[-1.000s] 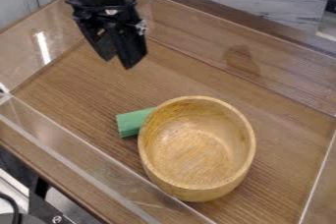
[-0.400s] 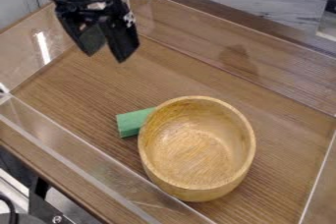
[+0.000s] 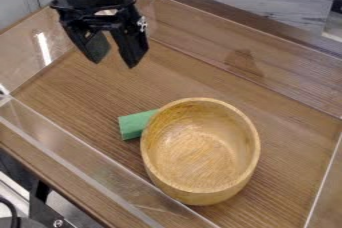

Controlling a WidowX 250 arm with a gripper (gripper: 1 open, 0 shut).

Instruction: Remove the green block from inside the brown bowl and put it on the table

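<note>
My gripper (image 3: 112,48) hangs wide open and empty at the upper left. The brown bowl (image 3: 201,150) hides part of the green block (image 3: 134,124) on the table (image 3: 254,72).

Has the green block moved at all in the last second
No. The green block lies on the table against the brown bowl's left outer wall, in the same spot as before. The open gripper hangs apart from it, above.
</note>
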